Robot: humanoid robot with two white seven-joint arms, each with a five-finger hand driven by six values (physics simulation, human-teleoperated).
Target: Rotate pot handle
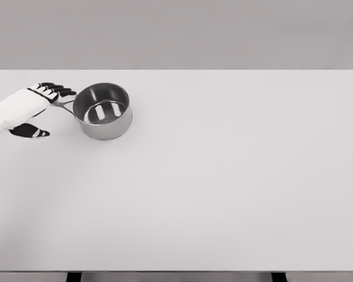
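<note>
A small steel pot (pixel 103 110) stands upright on the white table (pixel 223 176), toward its far left. Its thin metal handle (pixel 65 105) points left, toward the table's left edge. My left hand (pixel 44 108) comes in from the left edge and lies over the handle's outer end. Its black fingers (pixel 57 89) are spread beyond the handle, and the thumb (pixel 30 131) sits on the near side. The handle's tip is hidden under the palm, so a closed grasp does not show. My right arm is out of view.
The table's left edge lies just under my left forearm. Two dark table legs (pixel 74 276) show below the front edge.
</note>
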